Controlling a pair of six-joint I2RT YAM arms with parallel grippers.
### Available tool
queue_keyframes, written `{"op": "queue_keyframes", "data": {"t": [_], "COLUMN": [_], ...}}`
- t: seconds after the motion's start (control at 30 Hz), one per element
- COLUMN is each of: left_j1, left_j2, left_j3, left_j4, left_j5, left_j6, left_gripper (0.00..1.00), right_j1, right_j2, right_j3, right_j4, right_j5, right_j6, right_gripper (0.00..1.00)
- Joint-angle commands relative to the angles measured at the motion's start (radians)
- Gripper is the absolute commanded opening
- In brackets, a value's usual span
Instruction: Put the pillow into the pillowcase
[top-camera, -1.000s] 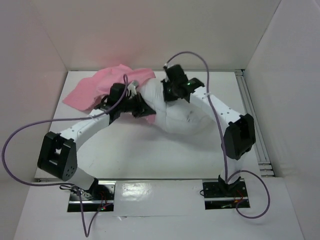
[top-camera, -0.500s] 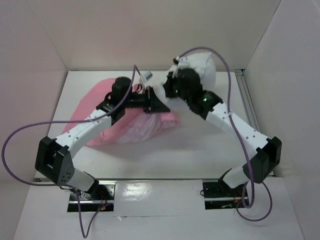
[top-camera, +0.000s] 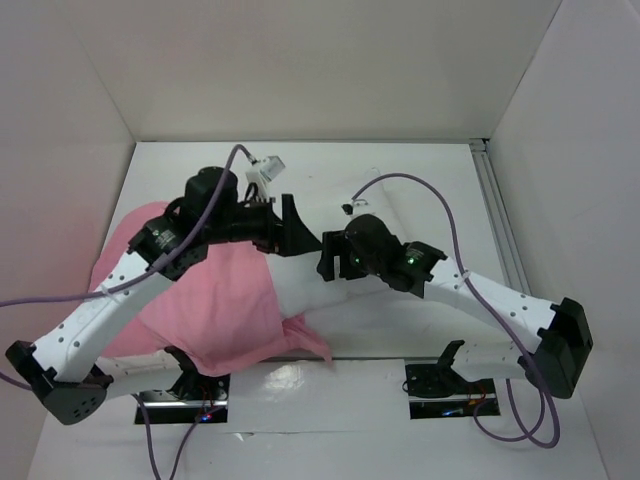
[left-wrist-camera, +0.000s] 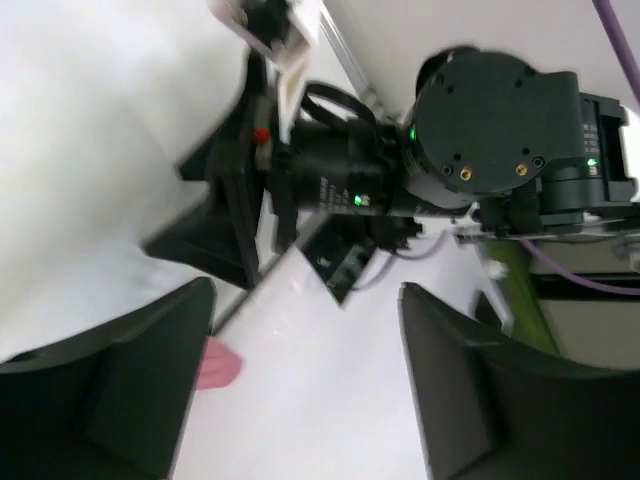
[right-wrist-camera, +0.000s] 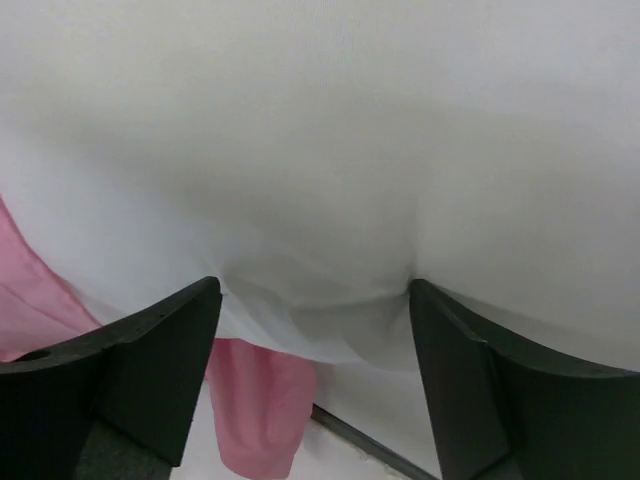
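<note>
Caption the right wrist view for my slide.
Right gripper open at the white pillow, pink pillowcase showing beneath its edge.

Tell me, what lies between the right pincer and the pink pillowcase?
The white pillow, as the top and right wrist views both show.

No legible text, label, brand, number or sign in any of the three views. On the right arm's black wrist housing, seen from the left wrist camera, only a few tiny pale marks, too small and blurred to read.
</note>
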Motion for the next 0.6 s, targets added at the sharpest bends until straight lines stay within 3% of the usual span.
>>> {"op": "queue_keyframes", "data": {"t": [0.0, 0.07, 0.1, 0.2, 0.27, 0.33, 0.43, 0.57], "left_j1": [0.020, 0.057, 0.068, 0.114, 0.149, 0.169, 0.207, 0.250], "left_j2": [0.038, 0.069, 0.122, 0.261, 0.320, 0.360, 0.423, 0.463], "left_j3": [0.146, 0.200, 0.267, 0.391, 0.433, 0.459, 0.459, 0.430], "left_j4": [-0.184, -0.229, -0.314, -0.490, -0.549, -0.572, -0.602, -0.623], "left_j5": [-0.160, -0.239, -0.361, -0.617, -0.713, -0.806, -0.881, -0.951], "left_j6": [0.117, 0.107, 0.096, 0.031, -0.024, -0.050, -0.070, -0.084], "left_gripper": [0.83, 0.72, 0.71, 0.82, 0.83, 0.86, 0.87, 0.88], "right_j1": [0.014, 0.004, -0.011, -0.089, -0.204, -0.303, -0.570, -0.733], "right_j2": [-0.027, -0.052, -0.052, -0.041, -0.001, 0.029, 0.083, 0.143], "right_j3": [0.102, 0.174, 0.198, 0.317, 0.349, 0.389, 0.388, 0.308], "right_j4": [-0.135, -0.171, -0.197, -0.257, -0.257, -0.269, -0.246, -0.163], "right_j5": [0.109, 0.148, 0.175, 0.224, 0.215, 0.133, -0.053, -0.292], "right_j6": [0.005, -0.024, -0.033, -0.055, -0.082, -0.105, -0.150, -0.150], "right_gripper": [0.84, 0.90, 0.92, 0.95, 0.97, 0.99, 1.00, 1.00]}}
